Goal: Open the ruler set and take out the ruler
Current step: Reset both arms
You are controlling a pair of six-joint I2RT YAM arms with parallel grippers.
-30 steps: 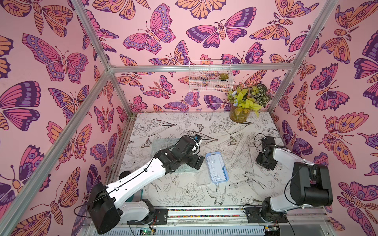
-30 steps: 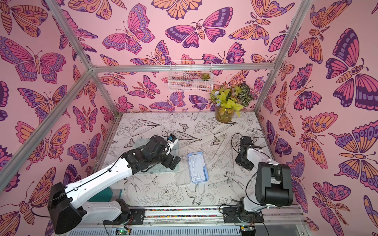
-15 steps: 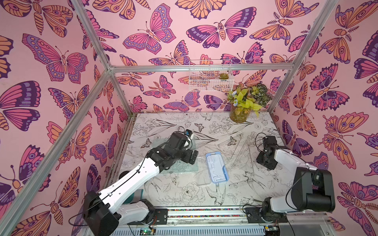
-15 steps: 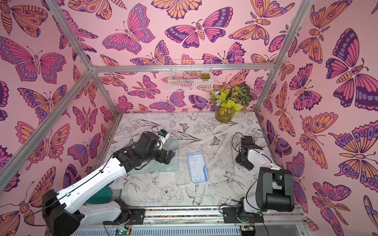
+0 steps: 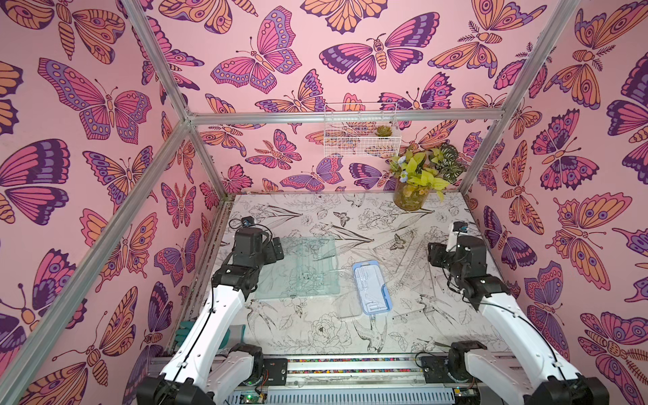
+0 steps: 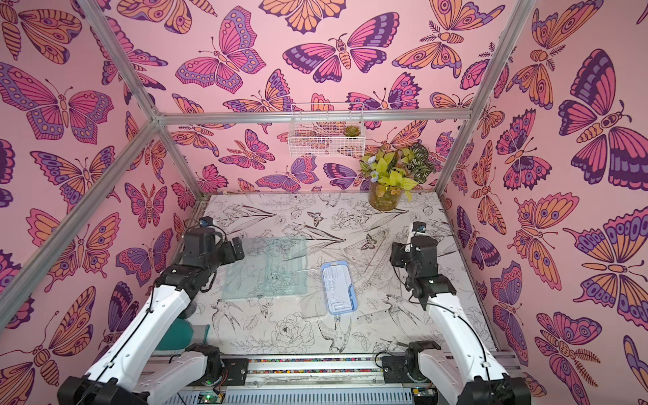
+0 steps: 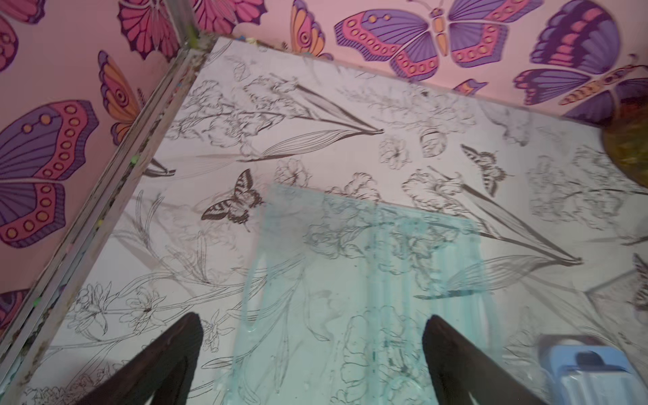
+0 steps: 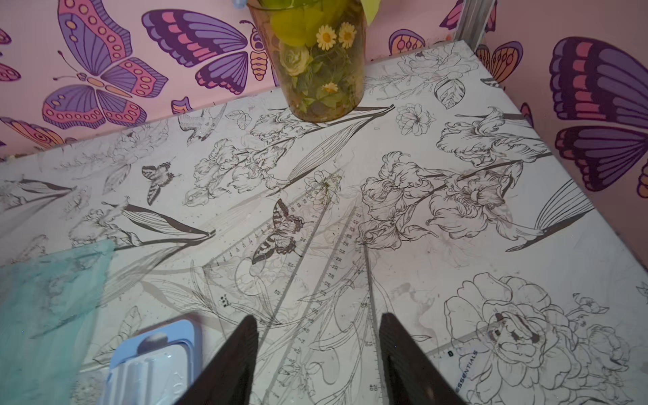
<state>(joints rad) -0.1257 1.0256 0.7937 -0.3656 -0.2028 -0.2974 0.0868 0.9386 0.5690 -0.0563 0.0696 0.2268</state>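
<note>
Left claw stands wide and holds nothing; in both top views it hovers at the left edge of a greenish clear sheet that lies flat on the table. From its wrist view the sheet runs under the gap between the two dark fingers, and whether they touch it cannot be told.

Right claw stands partly apart, narrower than the left, with nothing between its fingers. It sits over the right side of the table, above two clear triangle rulers that lie flat side by side.

The blue case of the ruler set lies flat near the middle of the table, between the two arms, just right of the greenish sheet and apart from both claws. Its moulded slots face up. A clear straight ruler lies on the table just right of the case's near end; the right wrist view shows its printed end beside the right finger.

A vase of leaves and flowers stands at the far right corner, well apart from everything else.
</note>
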